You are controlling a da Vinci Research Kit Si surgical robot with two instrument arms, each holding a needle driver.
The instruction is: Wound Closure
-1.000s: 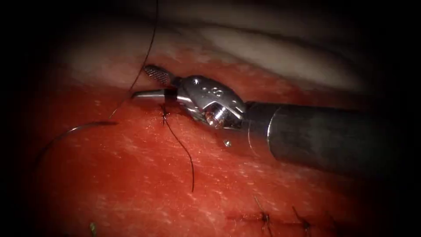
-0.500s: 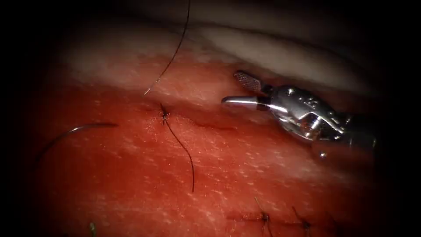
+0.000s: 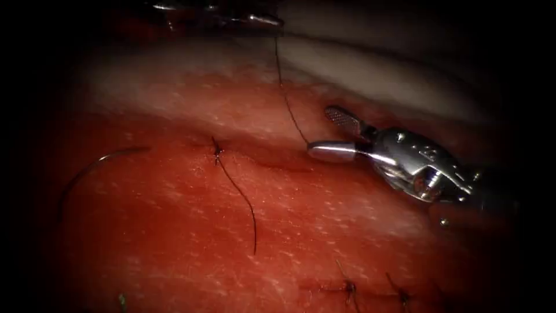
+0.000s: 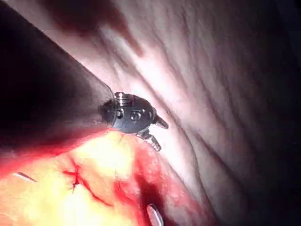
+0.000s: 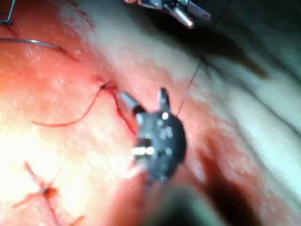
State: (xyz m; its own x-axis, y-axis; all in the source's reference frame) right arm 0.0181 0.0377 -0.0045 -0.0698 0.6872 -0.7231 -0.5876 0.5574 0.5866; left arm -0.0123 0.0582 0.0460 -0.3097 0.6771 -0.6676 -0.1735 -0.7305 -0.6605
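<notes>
My right tool [image 3: 331, 132], jaws open and empty beside the thread [image 3: 288, 104], my left tool [image 3: 255, 19] also open and empty, needle [image 3: 87, 171] lying free.

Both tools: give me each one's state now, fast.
Left tool: open, holds nothing; the needle lies free on the tissue.
Right tool: open, holds nothing.

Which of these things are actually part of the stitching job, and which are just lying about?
In the job:
- right gripper, open, holding nothing
- left gripper, open, holding nothing
- needle, lying free on the tissue, left of the cut

Lying about:
- knot's cut thread end
- finished stitches
</notes>
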